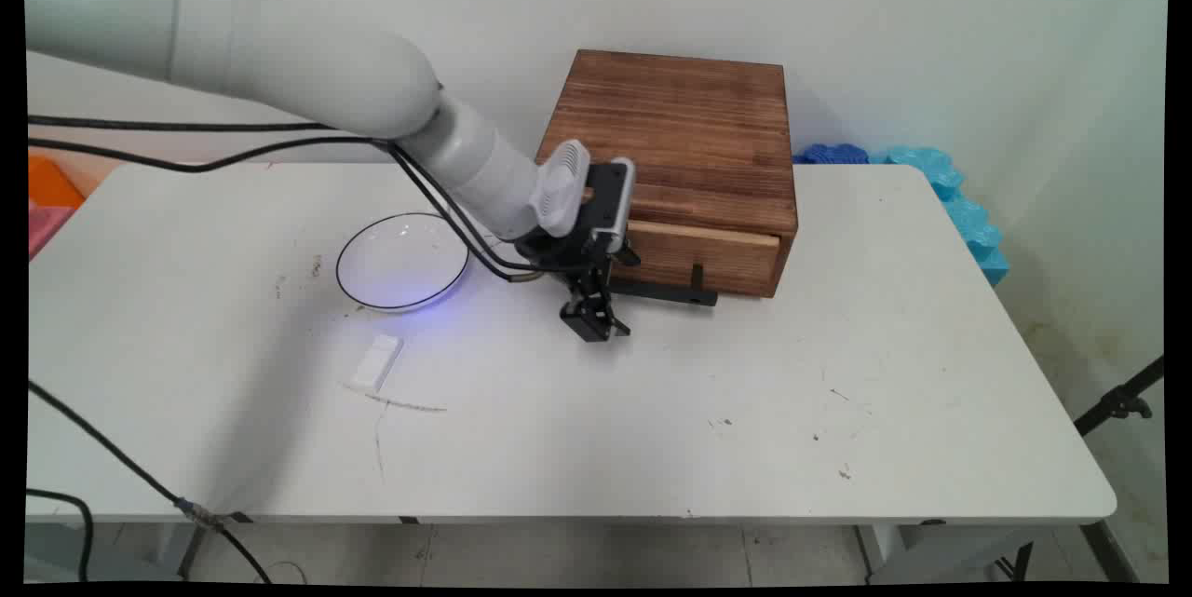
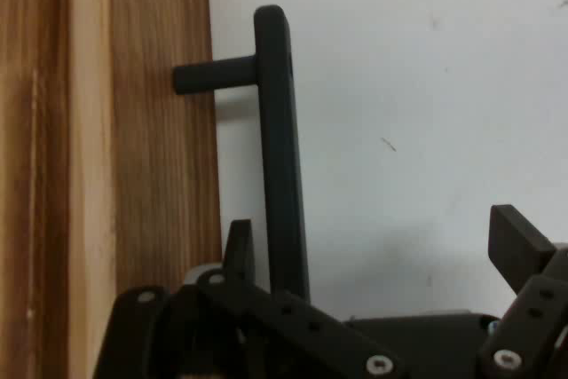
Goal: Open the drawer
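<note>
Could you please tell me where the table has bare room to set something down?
The white table is bare right of the brown wooden drawer box and along its near edge. It is crowded around the black pincer, the box's black bar handle, the white bowl and small white block.

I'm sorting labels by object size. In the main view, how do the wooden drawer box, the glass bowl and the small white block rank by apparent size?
1. Wooden drawer box, clearly largest.
2. Glass bowl.
3. Small white block, smallest, though it lies nearest the camera.
</note>
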You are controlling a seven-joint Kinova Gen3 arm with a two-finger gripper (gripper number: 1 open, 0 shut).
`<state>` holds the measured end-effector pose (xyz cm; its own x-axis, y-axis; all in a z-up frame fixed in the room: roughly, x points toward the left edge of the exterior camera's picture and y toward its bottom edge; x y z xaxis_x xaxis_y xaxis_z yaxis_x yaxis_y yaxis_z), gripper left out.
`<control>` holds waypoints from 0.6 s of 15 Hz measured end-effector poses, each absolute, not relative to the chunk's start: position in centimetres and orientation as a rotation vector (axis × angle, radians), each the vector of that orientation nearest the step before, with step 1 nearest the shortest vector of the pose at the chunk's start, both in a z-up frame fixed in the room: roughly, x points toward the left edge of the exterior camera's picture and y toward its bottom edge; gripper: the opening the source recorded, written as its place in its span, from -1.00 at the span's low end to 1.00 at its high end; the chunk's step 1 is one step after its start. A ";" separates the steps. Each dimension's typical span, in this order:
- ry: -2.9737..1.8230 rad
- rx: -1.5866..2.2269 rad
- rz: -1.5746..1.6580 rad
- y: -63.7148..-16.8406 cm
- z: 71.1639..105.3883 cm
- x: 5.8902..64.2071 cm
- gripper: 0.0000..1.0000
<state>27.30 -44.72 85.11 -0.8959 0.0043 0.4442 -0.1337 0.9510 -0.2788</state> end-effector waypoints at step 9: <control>-2.677 0.169 0.433 -46.1 82.4 24.6 1.00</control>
<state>24.57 -46.05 82.38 -0.9037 -0.0513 0.4251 -0.1828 0.9440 -0.2747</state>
